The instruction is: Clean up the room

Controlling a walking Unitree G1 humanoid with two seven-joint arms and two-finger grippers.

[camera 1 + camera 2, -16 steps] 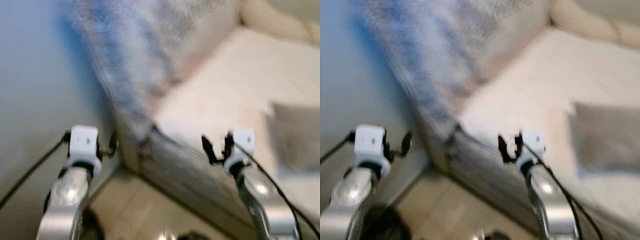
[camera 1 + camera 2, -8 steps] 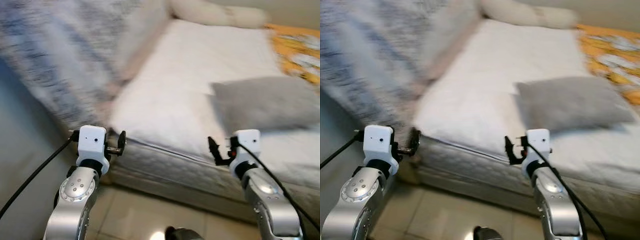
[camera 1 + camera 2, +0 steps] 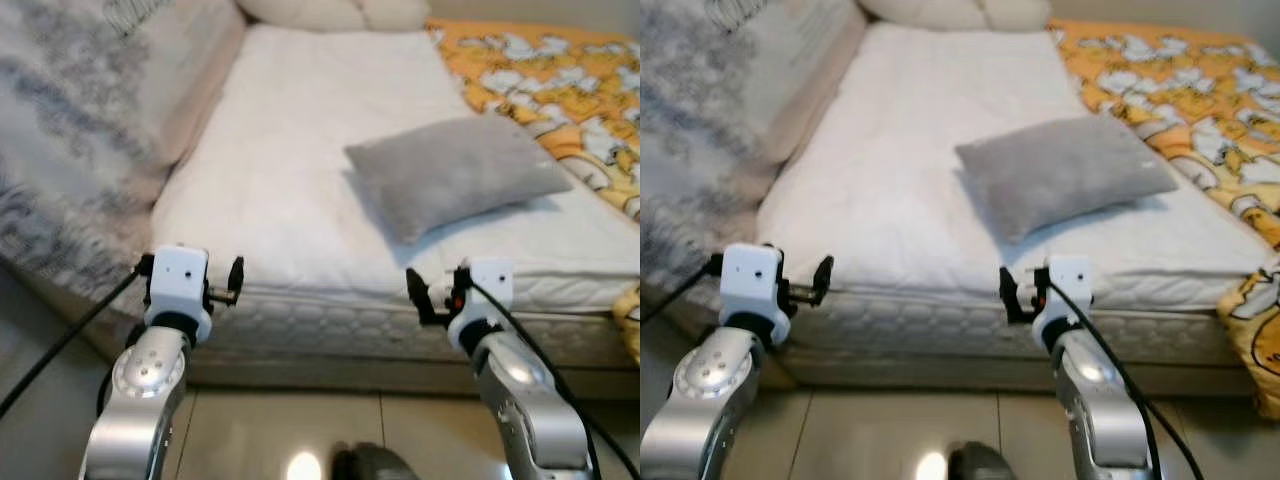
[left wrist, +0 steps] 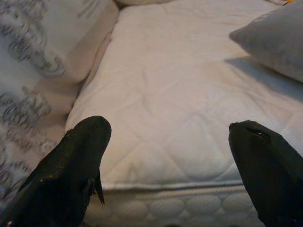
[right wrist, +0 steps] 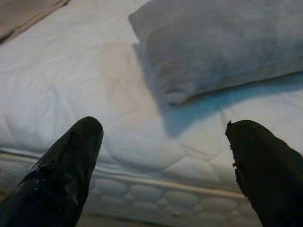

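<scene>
Your camera has swung right since the earlier frame: quilted white mattress, soft grey pillow. Left gripper and right gripper gape wide, empty.

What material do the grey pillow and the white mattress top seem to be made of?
The grey pillow looks like a soft, matte fabric, perhaps velvet or suede-like: it has no shine and sags at its edges. The white mattress top looks like quilted woven cloth: stitched lines form puffed shapes, clearest along its front edge. Exact fibres cannot be told.
</scene>
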